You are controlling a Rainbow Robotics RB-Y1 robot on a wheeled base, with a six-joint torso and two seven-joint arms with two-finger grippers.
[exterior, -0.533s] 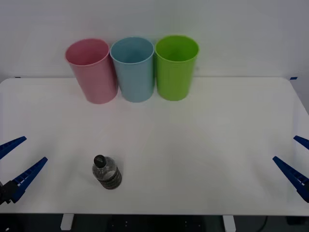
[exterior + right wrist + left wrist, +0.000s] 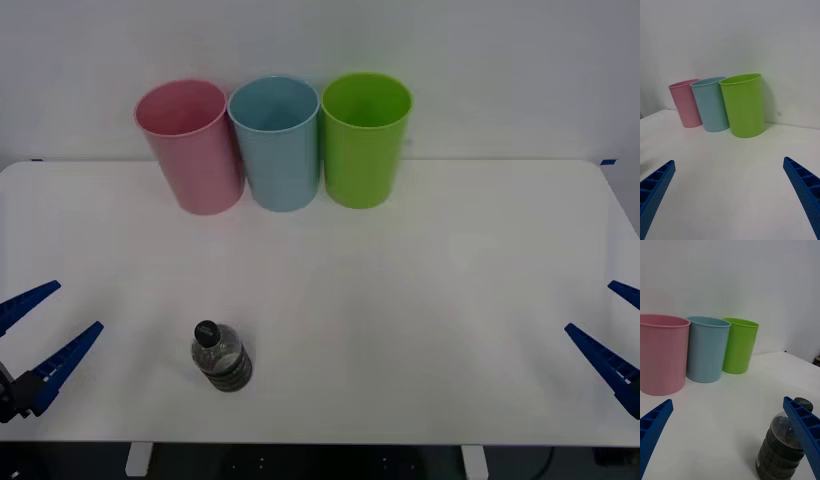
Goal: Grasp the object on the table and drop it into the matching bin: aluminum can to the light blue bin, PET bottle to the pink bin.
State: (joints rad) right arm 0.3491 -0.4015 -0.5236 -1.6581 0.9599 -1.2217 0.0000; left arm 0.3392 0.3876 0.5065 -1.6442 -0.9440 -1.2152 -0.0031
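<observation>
- The PET bottle (image 2: 221, 357) stands upright on the white tabletop (image 2: 420, 300), in the near left part, close to the front edge; it has a black cap, a clear body and a dark lower band
- Three tall bins stand in a row at the far edge of the tabletop, against the pale wall: the pink bin (image 2: 190, 146) on the left, the light blue bin (image 2: 276, 142) in the middle, the green bin (image 2: 364, 138) on the right
- The bins stand side by side, touching or almost touching, all upright with open mouths; the bottle is well apart from them
- The left claw (image 2: 48, 334) hovers at the near left edge of the tabletop, its blue ribbed fingers spread wide and holding nothing
- From the left wrist view the bottle (image 2: 784, 446) sits just ahead of this claw, partly behind one blue finger (image 2: 805, 431), off to one side of the gap rather than centred in it
- The right claw (image 2: 612, 330) waits at the near right edge of the tabletop, fingers wide apart, empty, well apart from the bottle
- In the right wrist view the green bin (image 2: 743, 105) is nearest, then the light blue bin (image 2: 710, 104) and the pink bin (image 2: 685, 102)
</observation>
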